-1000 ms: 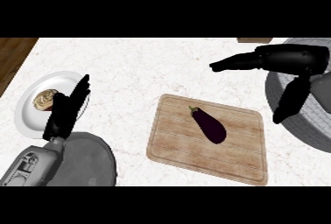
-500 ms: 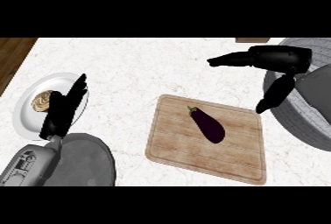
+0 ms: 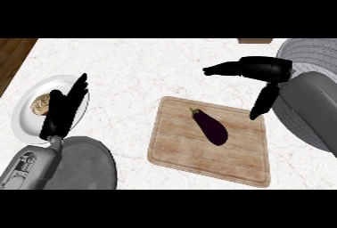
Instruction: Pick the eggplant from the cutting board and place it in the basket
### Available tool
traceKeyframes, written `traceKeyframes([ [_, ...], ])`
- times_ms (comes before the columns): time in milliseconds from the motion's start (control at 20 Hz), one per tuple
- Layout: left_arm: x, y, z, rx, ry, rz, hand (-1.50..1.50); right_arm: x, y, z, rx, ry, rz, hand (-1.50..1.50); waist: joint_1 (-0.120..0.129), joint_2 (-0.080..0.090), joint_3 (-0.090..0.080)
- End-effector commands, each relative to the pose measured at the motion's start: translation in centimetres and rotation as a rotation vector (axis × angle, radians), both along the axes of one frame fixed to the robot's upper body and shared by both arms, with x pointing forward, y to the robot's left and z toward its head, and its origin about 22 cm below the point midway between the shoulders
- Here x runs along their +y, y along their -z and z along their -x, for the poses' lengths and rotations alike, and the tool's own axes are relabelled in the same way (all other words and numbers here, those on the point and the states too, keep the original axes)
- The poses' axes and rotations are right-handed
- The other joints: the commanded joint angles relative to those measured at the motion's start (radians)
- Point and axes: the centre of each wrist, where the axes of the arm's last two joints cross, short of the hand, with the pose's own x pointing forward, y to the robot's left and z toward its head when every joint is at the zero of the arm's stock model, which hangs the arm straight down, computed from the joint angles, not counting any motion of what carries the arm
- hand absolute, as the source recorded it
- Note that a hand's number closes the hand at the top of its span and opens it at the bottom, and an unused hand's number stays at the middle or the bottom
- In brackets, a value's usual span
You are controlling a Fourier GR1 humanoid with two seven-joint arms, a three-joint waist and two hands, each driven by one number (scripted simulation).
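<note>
A dark purple eggplant (image 3: pixel 211 126) with a green stem lies diagonally on the wooden cutting board (image 3: pixel 184 151), near its upper middle. My right hand (image 3: pixel 263 71) hovers open above and to the right of the board, fingers stretched left and thumb hanging down toward the board's right edge; it holds nothing. A grey ribbed basket (image 3: pixel 309 51) shows at the far right, mostly hidden by my right forearm. My left hand (image 3: pixel 66 107) rests open at the left, fingers up, over a white plate.
A white plate (image 3: pixel 26 102) with a pale round food item (image 3: pixel 41 103) sits at the left. The counter's left edge meets a wooden floor strip (image 3: pixel 13 53). A small brown object (image 3: pixel 253 40) peeks in at the top.
My right hand has moved left and slightly down, toward the cutting board. The eggplant and my left hand have stayed put.
</note>
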Motion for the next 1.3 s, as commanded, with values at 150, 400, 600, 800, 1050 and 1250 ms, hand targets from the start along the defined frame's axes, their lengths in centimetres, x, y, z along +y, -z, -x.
traceKeyframes([
  [150, 0.1, 0.5, 0.5, 0.009, 0.002, 0.002, 0.0, 1.3, 2.0, -0.5, 0.113, -0.129, -0.036, -1.5, -0.002, -0.002, 0.0],
  [400, 0.2, 0.4, 0.9, -0.001, -0.002, 0.008, 0.0, 1.3, 5.7, 0.4, 0.113, -0.129, -0.048, -1.5, -0.005, -0.004, 0.0],
  [600, 0.5, 0.2, 0.5, 0.02, -0.014, 0.005, 0.0, 3.0, 6.9, 0.3, 0.099, -0.121, -0.04, -1.5, -0.009, -0.004, 0.0],
  [800, -1.8, 0.6, 0.4, 0.012, -0.008, 0.012, 0.0, 4.0, 6.3, -0.4, 0.113, -0.145, -0.007, -1.5, -0.008, -0.003, 0.0],
  [1050, 0.4, 1.0, 1.9, 0.007, -0.005, -0.005, 0.0, 4.9, 8.6, 0.5, 0.13, -0.135, -0.019, -1.5, -0.009, -0.004, 0.0],
  [1250, 0.6, 0.6, 1.7, 0.021, -0.019, 0.004, 0.0, 9.0, 9.8, 1.9, 0.123, -0.166, 0.017, -1.5, -0.016, -0.008, -0.001],
])
